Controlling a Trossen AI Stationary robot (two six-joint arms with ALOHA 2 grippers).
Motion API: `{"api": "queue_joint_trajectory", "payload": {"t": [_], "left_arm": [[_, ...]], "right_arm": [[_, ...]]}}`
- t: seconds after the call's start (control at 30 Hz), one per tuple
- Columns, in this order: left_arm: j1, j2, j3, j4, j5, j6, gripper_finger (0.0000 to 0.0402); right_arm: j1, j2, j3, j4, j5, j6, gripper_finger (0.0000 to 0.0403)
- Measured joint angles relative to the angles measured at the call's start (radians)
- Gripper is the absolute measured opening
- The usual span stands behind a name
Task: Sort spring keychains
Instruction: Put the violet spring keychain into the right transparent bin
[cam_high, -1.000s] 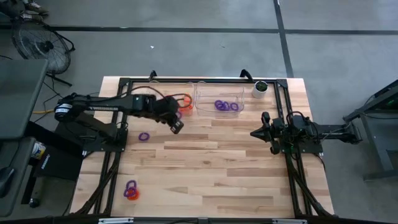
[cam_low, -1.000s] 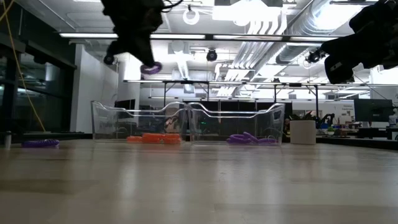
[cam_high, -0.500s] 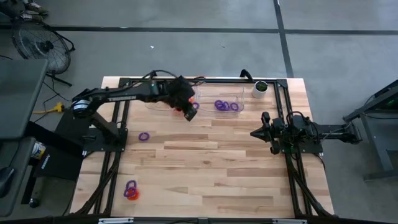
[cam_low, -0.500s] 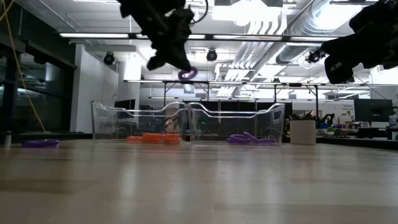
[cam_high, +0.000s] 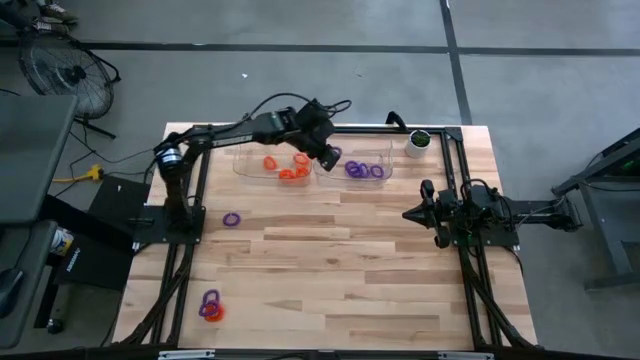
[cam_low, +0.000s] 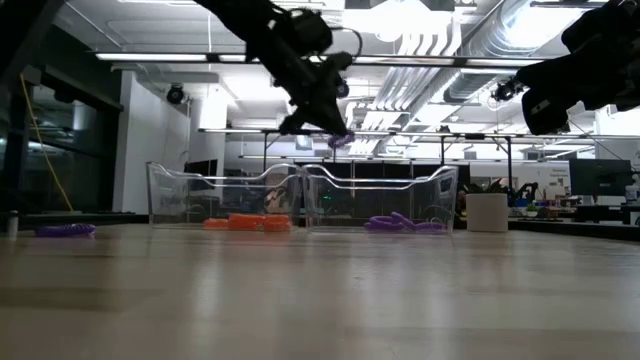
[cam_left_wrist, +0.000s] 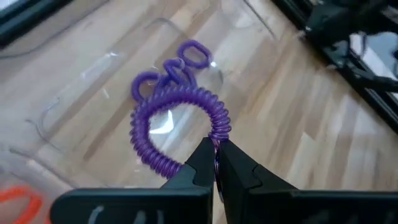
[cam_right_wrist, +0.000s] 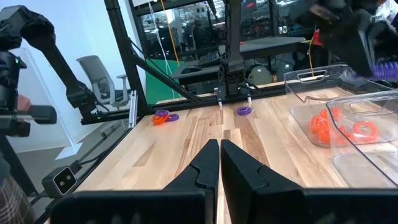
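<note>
My left gripper (cam_high: 330, 156) hangs above the left end of the clear bin (cam_high: 386, 176) that has purple spring keychains (cam_high: 361, 170) lying on its floor. It is shut on a purple keychain (cam_left_wrist: 177, 123), which shows in the low view (cam_low: 340, 140) well above the bin rims. Orange keychains (cam_high: 285, 166) lie in the neighbouring clear bin (cam_high: 240, 166). One purple keychain (cam_high: 232, 218) lies on the table, and a purple and orange pair (cam_high: 209, 307) lies near the front left corner. My right gripper (cam_high: 409, 213) is shut and hovers by the table's right side. My left gripper pinches the purple keychain's coil at one spot on its loop (cam_left_wrist: 219, 135) between the two fingertips, coming from above. The ring is lifted clear and sticks out beyond the fingertips (cam_left_wrist: 202, 158) over the bin of purple keychains.
A white cup with a dark top (cam_high: 418, 142) stands at the far right, beside the purple bin. A black frame (cam_high: 200, 131) runs around the table's edges. Bare wood (cam_high: 340, 270) fills the middle and near part of the table.
My left gripper has carried the purple keychain toward the table's right and far edge, from in front of the orange bin, across it, to above the left end of the purple bin. It has stayed shut on the ring. The right arm has kept still.
</note>
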Motion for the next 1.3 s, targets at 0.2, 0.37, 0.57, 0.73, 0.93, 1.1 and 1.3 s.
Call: {"api": "queue_joint_trajectory", "payload": {"t": [0.2,0.37,0.57,0.73,0.93,1.1,1.3], "left_arm": [[0.010,0.126,0.136,-0.094,0.011,0.011,0.0001],[0.009,0.210,0.238,-0.149,0.013,0.050,0.0010],[0.009,0.244,0.284,-0.169,0.011,0.053,0.0044],[0.009,0.248,0.284,-0.166,0.002,0.076,0.0081],[0.009,0.248,0.284,-0.152,-0.022,0.090,0.0164],[0.009,0.248,0.284,-0.146,-0.024,0.090,0.0229],[0.009,0.206,0.283,-0.196,-0.073,0.094,0.0241]], "right_arm": [[0.000,0.000,0.000,0.000,0.000,0.000,0.0012],[0.000,0.000,0.000,0.000,0.000,0.000,0.0012],[0.000,0.000,0.000,0.000,0.000,0.000,0.0012],[0.000,0.000,0.000,0.000,0.000,0.000,0.0012],[0.000,0.000,0.000,0.000,0.000,0.000,0.0012],[0.000,0.000,0.000,0.000,0.000,0.000,0.0012],[0.000,0.000,0.000,0.000,0.000,0.000,0.0012]]}}
